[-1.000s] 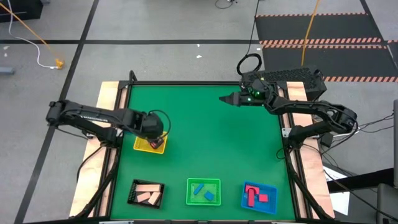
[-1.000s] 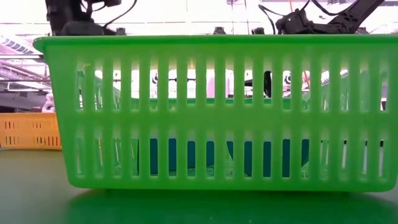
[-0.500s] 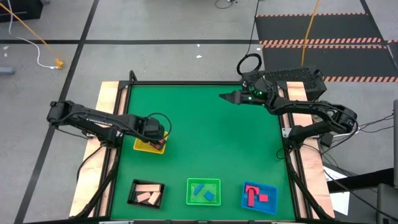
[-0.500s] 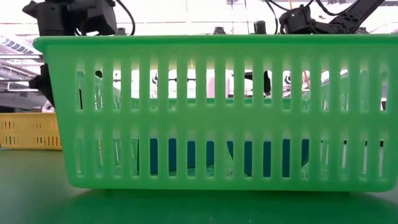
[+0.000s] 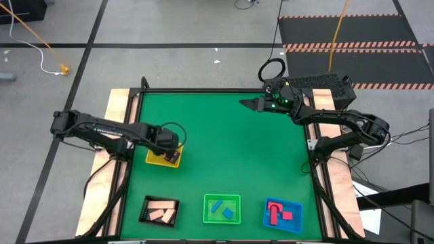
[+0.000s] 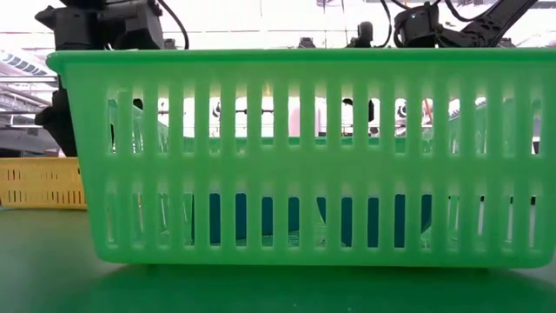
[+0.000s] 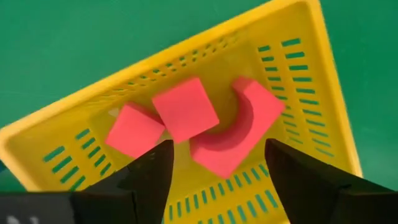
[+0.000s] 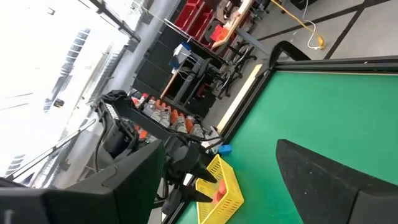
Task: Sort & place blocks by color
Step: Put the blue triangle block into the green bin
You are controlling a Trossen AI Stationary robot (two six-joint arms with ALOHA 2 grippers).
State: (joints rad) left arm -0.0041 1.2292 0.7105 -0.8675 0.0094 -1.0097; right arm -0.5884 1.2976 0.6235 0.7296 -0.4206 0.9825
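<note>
Pink blocks (image 7: pixel 186 112) inside yellow tray (image 7: pixel 298 62); left gripper (image 7: pixel 214 165) above, jaws apart, empty; right gripper (image 5: pixel 245 105) jaws wide.

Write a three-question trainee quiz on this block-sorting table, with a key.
1. How many pink blocks lie in the yellow tray under the left gripper?
2. True or false: the right gripper holds a block.
3. Which tray holds the red blocks? A black tray; B green tray; C blue tray

Key
1. Three: two cubes and one curved piece.
2. False; it hangs open and empty over the table's far side.
3. C
</note>
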